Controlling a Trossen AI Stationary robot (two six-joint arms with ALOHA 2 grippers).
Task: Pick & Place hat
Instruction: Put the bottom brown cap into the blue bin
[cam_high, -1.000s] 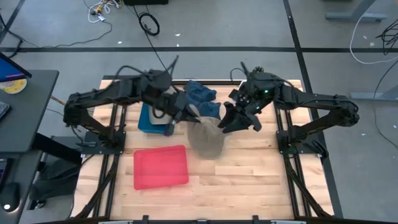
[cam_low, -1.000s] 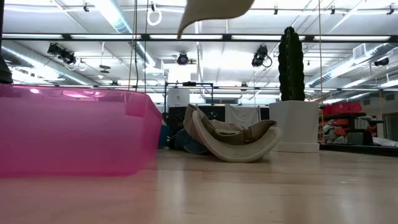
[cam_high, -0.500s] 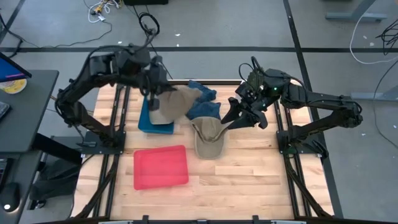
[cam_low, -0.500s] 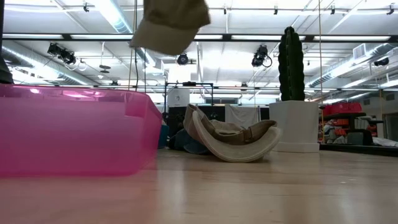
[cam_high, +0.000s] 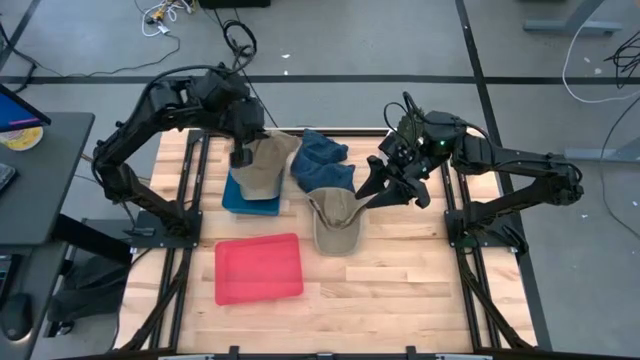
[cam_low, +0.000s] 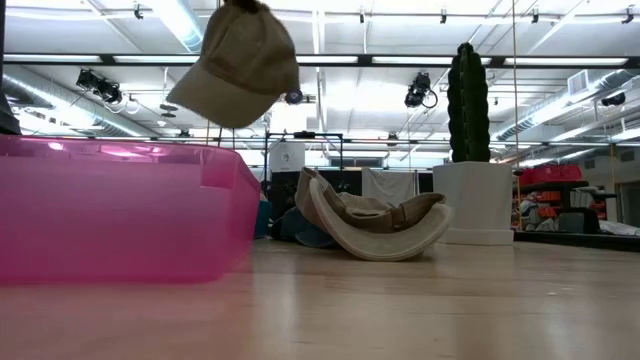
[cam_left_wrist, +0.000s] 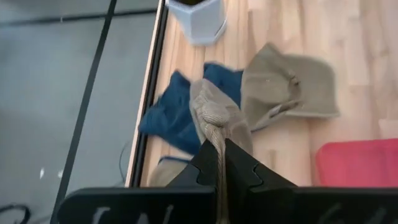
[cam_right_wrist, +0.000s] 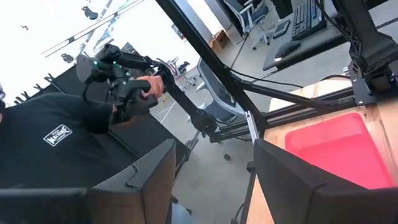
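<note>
Moved: since half a second ago the tan hat (cam_high: 262, 163) has swung a little further over the blue bin (cam_high: 240, 199) and now hangs lower, crown up and brim down in the low view; the right arm has not shifted.
Hat: held in the air above the blue bin, at the bench's far left part; the left wrist view shows its cloth pinched into a narrow fold.
Left end effector (cam_left_wrist: 219, 163): clamped tight on that fold of the hat, directly above the blue bin.
Right end effector (cam_high: 374, 186): fingers (cam_right_wrist: 149, 171) spread wide and holding nothing, just right of the second tan hat (cam_high: 334, 222), which lies on the bench (cam_high: 400, 290) to the right of the blue bin.
Handling: soft, light cloth that droops and sways from a single pinch; I judge the stiffer brim or a crown seam the safer hold, since loose fabric could slip.
Around: a blue cloth (cam_high: 322, 160) lies right of the blue bin, a red bin (cam_high: 259, 268) on its near side.
Beyond: a person (cam_right_wrist: 56, 143) holding a controller shows past the bench in the right wrist view.
</note>
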